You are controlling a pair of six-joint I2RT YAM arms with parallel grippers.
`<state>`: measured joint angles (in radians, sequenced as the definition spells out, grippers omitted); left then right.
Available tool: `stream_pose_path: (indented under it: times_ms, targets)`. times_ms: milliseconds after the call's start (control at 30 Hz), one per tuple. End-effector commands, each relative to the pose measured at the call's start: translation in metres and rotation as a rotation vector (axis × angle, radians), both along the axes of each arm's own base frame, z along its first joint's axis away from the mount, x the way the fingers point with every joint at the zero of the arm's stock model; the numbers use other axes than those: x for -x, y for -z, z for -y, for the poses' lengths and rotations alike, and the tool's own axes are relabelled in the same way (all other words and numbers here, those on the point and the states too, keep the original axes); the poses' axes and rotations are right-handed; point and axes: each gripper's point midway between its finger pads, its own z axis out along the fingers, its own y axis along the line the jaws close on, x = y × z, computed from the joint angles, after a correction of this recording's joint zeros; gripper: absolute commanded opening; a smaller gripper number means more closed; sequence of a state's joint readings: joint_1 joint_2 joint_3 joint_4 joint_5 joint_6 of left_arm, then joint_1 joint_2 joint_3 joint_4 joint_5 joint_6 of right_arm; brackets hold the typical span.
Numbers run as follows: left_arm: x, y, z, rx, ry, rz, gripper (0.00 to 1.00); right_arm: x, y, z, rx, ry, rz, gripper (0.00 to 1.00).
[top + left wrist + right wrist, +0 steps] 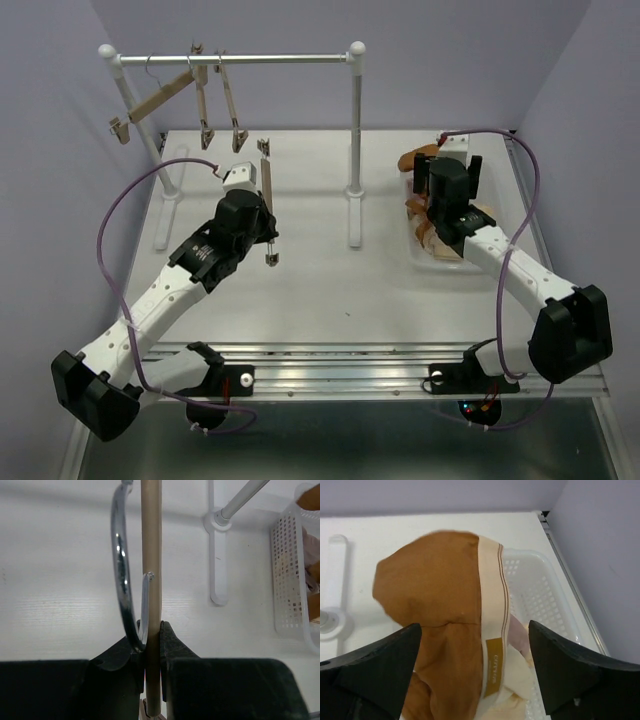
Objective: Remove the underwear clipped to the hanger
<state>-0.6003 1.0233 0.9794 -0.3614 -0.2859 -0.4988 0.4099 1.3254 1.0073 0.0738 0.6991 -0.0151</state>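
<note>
- My left claw (152,636) is clamping the hanger (151,540) by its wooden bar — it could twist loose.
- My right claw (472,630) is gaping empty above the brown briefs (430,590), which are dropping into the basket (540,580) — they could catch on the rim.

Pale lilac walls (450,80) around a white table (330,290), floor (350,450) perhaps grey.

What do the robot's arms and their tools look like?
Left arm and right arm: white links, black joint housings, black bases. A purple cable loops along each. Left tool and right tool have black, wedge-shaped fingers.
</note>
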Motion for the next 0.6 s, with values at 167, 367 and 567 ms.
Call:
stream_pose_path:
  times_ms: [167, 367, 567]
  targets:
    - [-0.029, -0.062, 0.01, -0.016, 0.019, 0.152, 0.0, -0.003, -0.035, -0.011, -0.122, -0.048, 0.106, 1.0]
    - [-0.061, -0.087, 0.011, -0.096, -0.029, 0.21, 0.0, 0.0, -0.04, -0.013, -0.135, -0.073, 0.122, 1.0]
    - [-0.096, -0.106, 0.02, -0.165, -0.051, 0.218, 0.0, 0.004, -0.043, -0.009, -0.132, -0.062, 0.132, 1.0]
